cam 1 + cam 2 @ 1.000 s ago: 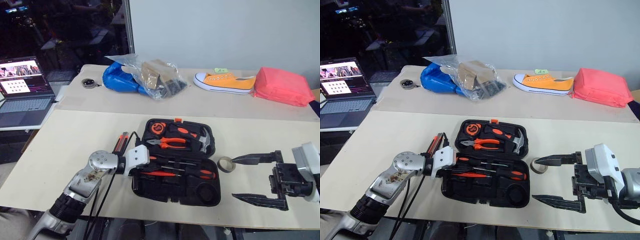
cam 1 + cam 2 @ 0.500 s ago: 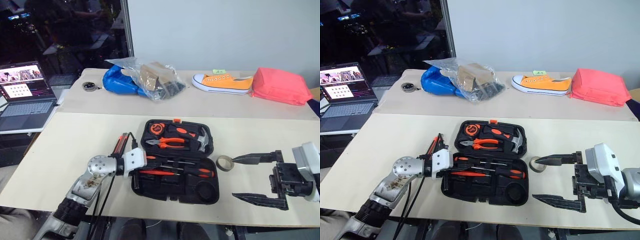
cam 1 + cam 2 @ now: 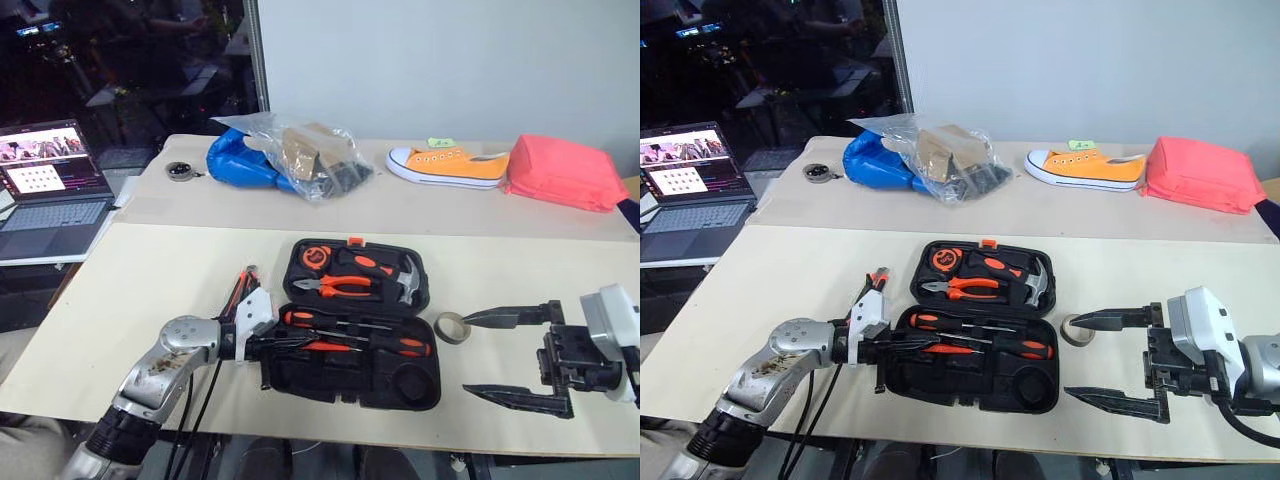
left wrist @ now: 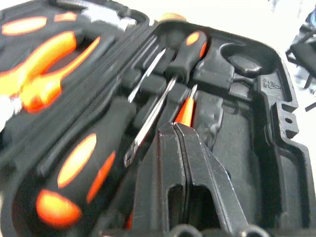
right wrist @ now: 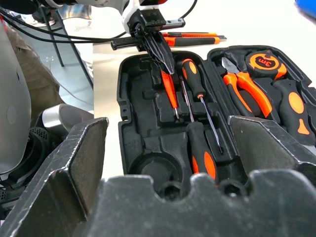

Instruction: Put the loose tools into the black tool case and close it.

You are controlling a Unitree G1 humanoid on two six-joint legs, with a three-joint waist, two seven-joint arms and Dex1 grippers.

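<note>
Lying open on the near surface (image 3: 120,290), the black tool case (image 3: 355,325) holds orange-handled pliers (image 3: 345,285), a hammer (image 3: 405,280) and a round tape measure (image 3: 315,256) in its far half, and in its near half two orange-and-black screwdrivers (image 5: 200,123) side by side with a slim red screwdriver (image 5: 169,89) just beside them. An orange-and-black utility knife (image 3: 238,290) lies on the surface outside the case, just beyond its left edge. The left tool (image 3: 902,345) has its two fingers pressed together, gripping nothing, with the tips over the near half by the red screwdriver's handle. Compared with a second ago it has reached slightly further over the case and its wrist has rolled over; the tools in the case lie as before. The right tool (image 3: 505,355) hangs spread wide and empty at the right of the case, unmoved, with a roll of tape (image 3: 452,327) near its upper finger. On the far surface sit a clear plastic bag (image 3: 300,155), a yellow shoe (image 3: 450,165) and a pink bundle (image 3: 565,172); the bag's contents are hard to make out. A laptop (image 3: 50,190) is cut off at the left edge.
</note>
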